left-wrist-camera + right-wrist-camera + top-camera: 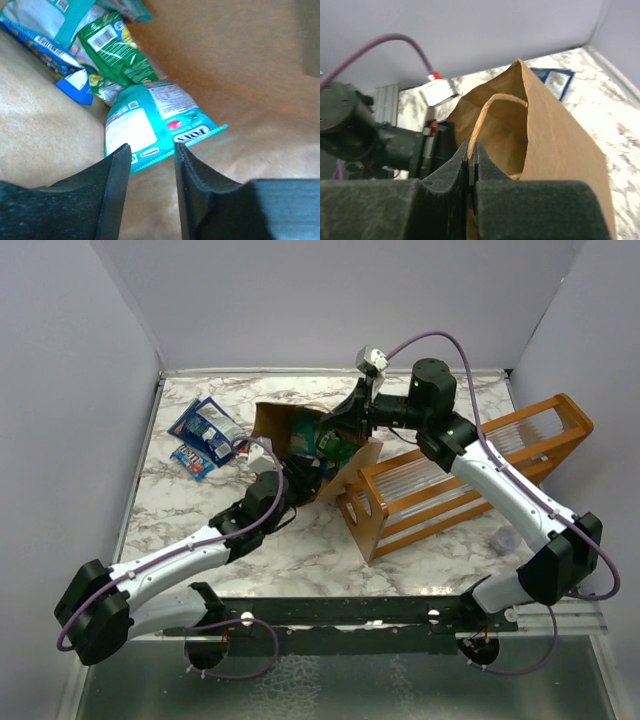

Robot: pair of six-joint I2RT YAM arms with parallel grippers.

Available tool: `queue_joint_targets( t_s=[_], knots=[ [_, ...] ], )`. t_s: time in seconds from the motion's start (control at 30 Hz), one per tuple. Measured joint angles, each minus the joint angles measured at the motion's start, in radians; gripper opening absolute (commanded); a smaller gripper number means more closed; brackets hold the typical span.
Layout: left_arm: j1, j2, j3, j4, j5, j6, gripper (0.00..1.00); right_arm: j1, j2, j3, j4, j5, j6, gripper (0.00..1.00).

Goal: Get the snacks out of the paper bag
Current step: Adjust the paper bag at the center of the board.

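Now, inside the paper bag, my left claw gapes at a teal snack packet.
The packet looks light, slick and crinkly, lying flat on the bag's wall with other packets heaped beyond; I judge its crimped near edge the best bite. My right claw pinches the bag's loop handle, clenched.
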Motion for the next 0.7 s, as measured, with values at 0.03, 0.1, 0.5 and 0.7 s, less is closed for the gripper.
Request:
queue_joint_targets(
  t_s=[0.03,0.1,0.5,0.7],
  knots=[
    [0.005,-0.011,0.024,-0.033,0.005,0.021,0.55,0.000,0.011,0.026,-0.013,0.026,0.003,0.02],
    [0.013,-0.040,0.081,-0.093,0.016,0.065,0.61,0.000,0.034,0.077,-0.031,0.077,0.008,0.02],
    [0.028,-0.130,0.580,-0.444,0.027,0.394,0.74,-0.009,0.277,0.504,-0.201,0.521,-0.018,0.02],
    [0.031,-0.124,0.668,-0.513,-0.013,0.477,0.74,-0.073,0.486,0.797,-0.240,0.570,-0.079,0.02]
  ],
)
